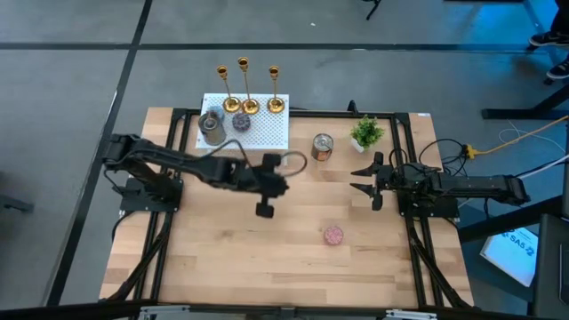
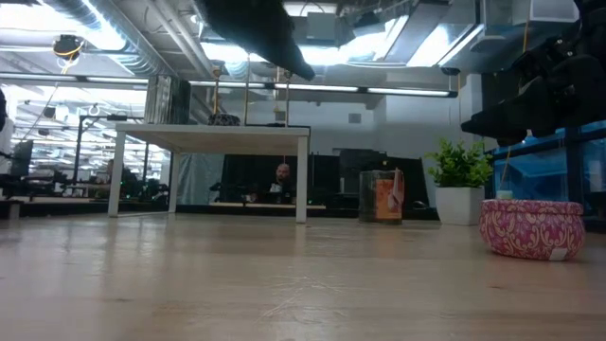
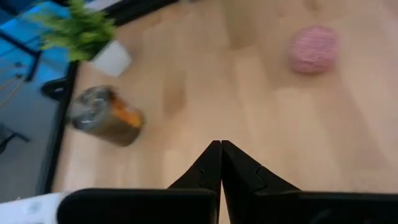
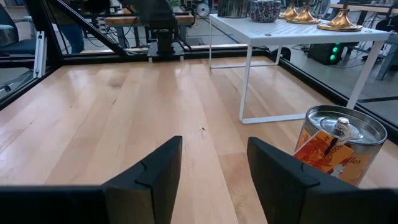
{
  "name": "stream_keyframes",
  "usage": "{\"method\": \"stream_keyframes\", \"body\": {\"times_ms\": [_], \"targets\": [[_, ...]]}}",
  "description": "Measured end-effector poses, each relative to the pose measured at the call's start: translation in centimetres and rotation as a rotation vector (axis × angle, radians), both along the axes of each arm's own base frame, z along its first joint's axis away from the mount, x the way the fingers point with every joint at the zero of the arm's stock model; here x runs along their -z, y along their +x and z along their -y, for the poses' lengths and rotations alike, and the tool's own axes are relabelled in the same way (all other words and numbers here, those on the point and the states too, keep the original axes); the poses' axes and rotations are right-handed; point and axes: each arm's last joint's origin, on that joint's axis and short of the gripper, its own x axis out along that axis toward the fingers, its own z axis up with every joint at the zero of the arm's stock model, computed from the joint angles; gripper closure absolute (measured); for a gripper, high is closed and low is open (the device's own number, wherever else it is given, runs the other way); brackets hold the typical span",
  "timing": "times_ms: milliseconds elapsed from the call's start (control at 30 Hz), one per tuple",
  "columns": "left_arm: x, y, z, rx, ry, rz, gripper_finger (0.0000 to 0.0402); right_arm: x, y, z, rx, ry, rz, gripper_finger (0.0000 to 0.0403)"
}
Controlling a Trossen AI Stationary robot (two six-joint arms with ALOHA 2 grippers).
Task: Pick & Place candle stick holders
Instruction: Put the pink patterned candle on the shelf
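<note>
Three gold candle stick holders (image 1: 246,89) stand upright on their round bases in a row along the far edge of a white raised shelf (image 1: 258,133). In the right wrist view their bases (image 4: 339,23) show on the shelf top. My left gripper (image 1: 265,209) hangs shut and empty above the middle of the table, nearer than the shelf; its fingertips (image 3: 221,149) meet over bare wood. My right gripper (image 1: 364,178) stays open and empty at the table's right side, pointing level toward the left (image 4: 214,155).
A silver tin (image 1: 212,126) and a speckled disc (image 1: 241,122) share the shelf. On the table stand an orange-labelled tin (image 1: 322,147), a small potted plant (image 1: 365,133) and a pink round tin (image 1: 333,235). Bare wood lies near and left.
</note>
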Motion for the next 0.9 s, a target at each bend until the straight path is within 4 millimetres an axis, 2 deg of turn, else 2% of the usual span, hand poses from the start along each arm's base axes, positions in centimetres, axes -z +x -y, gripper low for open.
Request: {"method": "stream_keyframes", "body": {"times_ms": [67, 167, 467, 600, 733, 900], "targets": [[0.4, -0.8, 1.2, 0.039, -0.014, 0.01, 0.04, 0.0, 0.0, 0.0, 0.0, 0.0, 0.0, 0.0217], [0.6, -3.0, 2.1, 0.087, -0.056, 0.115, 0.0399, 0.0, 0.0, 0.0, 0.0, 0.0, 0.0, 0.0217], [3.5, -13.5, 2.2, 0.183, -0.152, 0.422, 0.0399, 0.0, 0.0, 0.0, 0.0, 0.0, 0.0, 0.0217], [4.5, -17.1, 1.4, 0.198, -0.171, 0.545, 0.04, 0.0, 0.0, 0.0, 0.0, 0.0, 0.0, 0.0217], [5.9, -19.6, 0.5, 0.203, -0.237, 0.613, 0.0397, 0.0, 0.0, 0.0, 0.0, 0.0, 0.0, 0.0217], [7.9, -21.5, 0.0, 0.198, -0.323, 0.664, 0.0399, 0.0, 0.0, 0.0, 0.0, 0.0, 0.0, 0.0217]]}}
